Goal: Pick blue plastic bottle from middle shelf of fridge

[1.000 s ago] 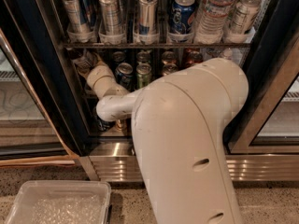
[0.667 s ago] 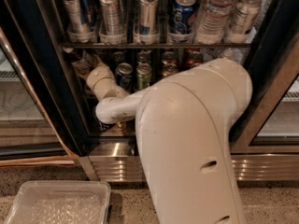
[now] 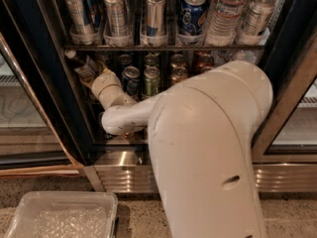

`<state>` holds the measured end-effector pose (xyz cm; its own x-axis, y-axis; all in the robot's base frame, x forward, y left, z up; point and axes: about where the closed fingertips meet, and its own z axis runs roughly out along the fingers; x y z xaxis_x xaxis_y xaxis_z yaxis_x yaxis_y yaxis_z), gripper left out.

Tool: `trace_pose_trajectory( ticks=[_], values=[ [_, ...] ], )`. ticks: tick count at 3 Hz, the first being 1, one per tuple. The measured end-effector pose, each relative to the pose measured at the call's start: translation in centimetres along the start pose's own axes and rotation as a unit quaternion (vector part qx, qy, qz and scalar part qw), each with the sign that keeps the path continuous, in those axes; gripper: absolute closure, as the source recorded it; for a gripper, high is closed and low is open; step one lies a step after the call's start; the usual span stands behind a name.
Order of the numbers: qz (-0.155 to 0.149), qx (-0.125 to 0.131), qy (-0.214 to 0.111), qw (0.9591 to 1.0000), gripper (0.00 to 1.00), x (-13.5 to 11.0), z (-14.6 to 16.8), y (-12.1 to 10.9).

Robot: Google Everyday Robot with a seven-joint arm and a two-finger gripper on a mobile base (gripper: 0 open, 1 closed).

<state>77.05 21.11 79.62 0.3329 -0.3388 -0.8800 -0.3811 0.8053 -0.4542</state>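
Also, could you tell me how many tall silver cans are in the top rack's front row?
4 silver cans: far left, second, third, and far right; others may be hidden behind. The gripper is one level down, at the left.

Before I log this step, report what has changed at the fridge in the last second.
The arm's big white link edged slightly right and its elbow sank a little. The gripper stays left of the short cans, by the tilted blue plastic bottle; no grasp or release shows. The cans stayed put.
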Motion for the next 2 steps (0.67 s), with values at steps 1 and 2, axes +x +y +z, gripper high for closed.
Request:
trace_pose_trajectory(
  ticks=[1,2],
  values=[
    [0.000,0.000,0.000,1.0000,1.00,0.3,-0.1,0.2],
    [-0.004,0.022,0.000,0.9997,1.00,0.1,-1.7,-1.4]
  ],
)
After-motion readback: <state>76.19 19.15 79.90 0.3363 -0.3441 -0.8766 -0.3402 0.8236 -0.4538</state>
